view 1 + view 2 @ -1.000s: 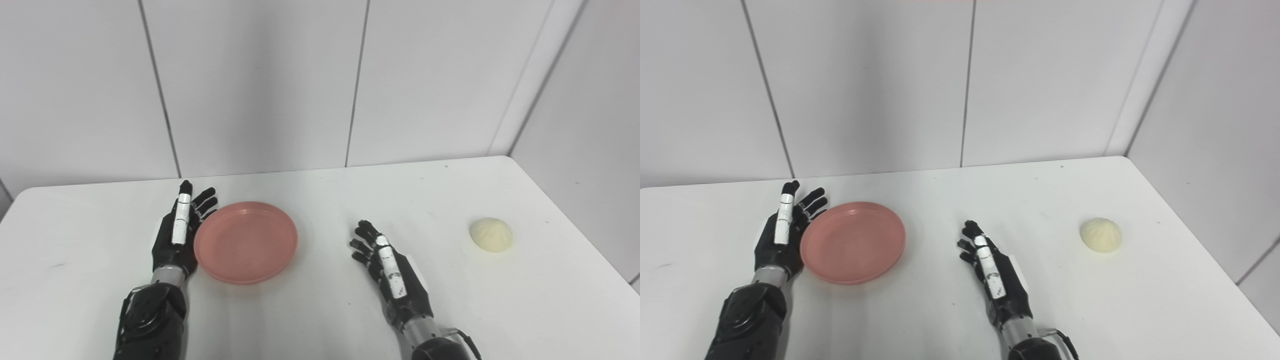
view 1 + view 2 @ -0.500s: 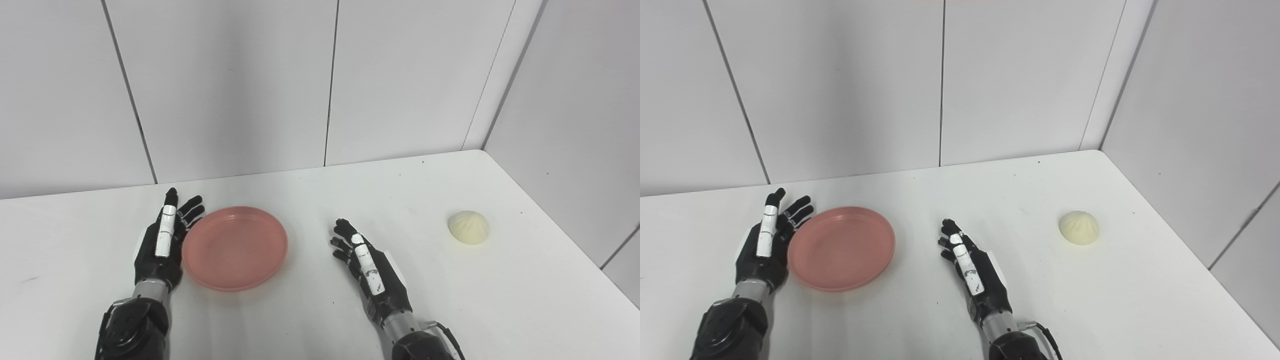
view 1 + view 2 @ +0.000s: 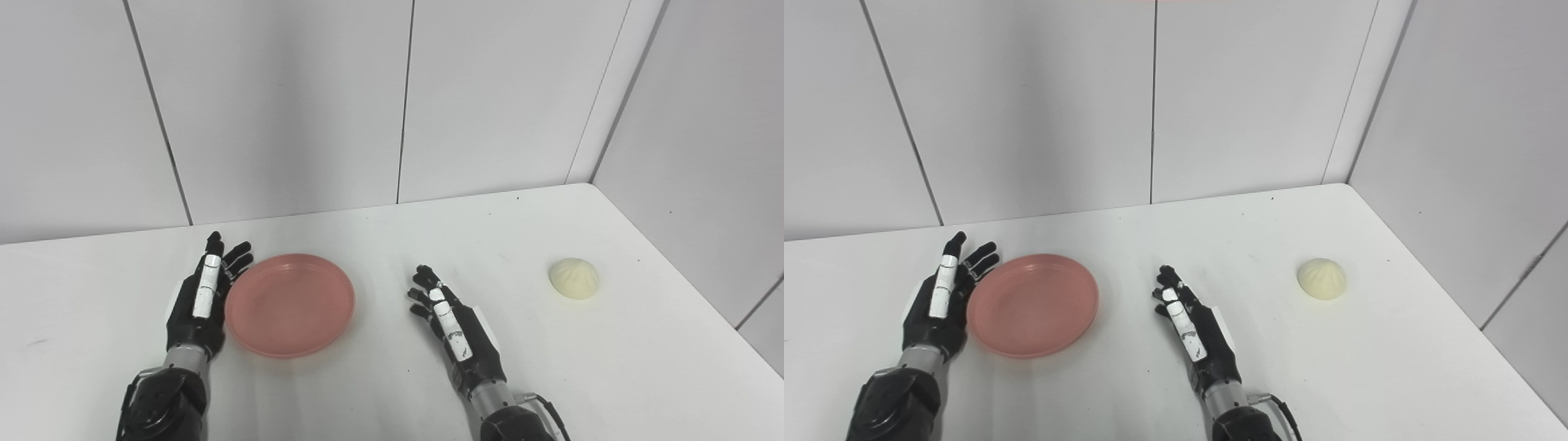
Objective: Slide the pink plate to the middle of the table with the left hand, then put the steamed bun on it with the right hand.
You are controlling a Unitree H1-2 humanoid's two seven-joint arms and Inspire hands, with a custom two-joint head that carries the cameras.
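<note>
Pink plate (image 3: 290, 305) sits flat on the white surface (image 3: 392, 380), a bit left of centre, right way up with its shallow rim showing all round. The left hand (image 3: 201, 301) is standing on edge just beside the plate's left rim, palm turned toward it, fingers (image 3: 206, 286) straight and slightly spread, pointing to the far side, gripping nothing. Whether the palm actually touches the rim, I can't tell from here; it's right up against it at the near left. Over to the right of the plate, with a clear strip of surface between them, the right hand (image 3: 1195, 334) is also on edge, fingers (image 3: 1182, 324) extended and a little curled at the tips, holding nothing. The steamed bun (image 3: 574, 278), pale and pleated on top, sits alone well to the right, near the right edge of the surface, well apart from the right hand. White panelled walls (image 3: 294, 104) close in at the far side and the right.
</note>
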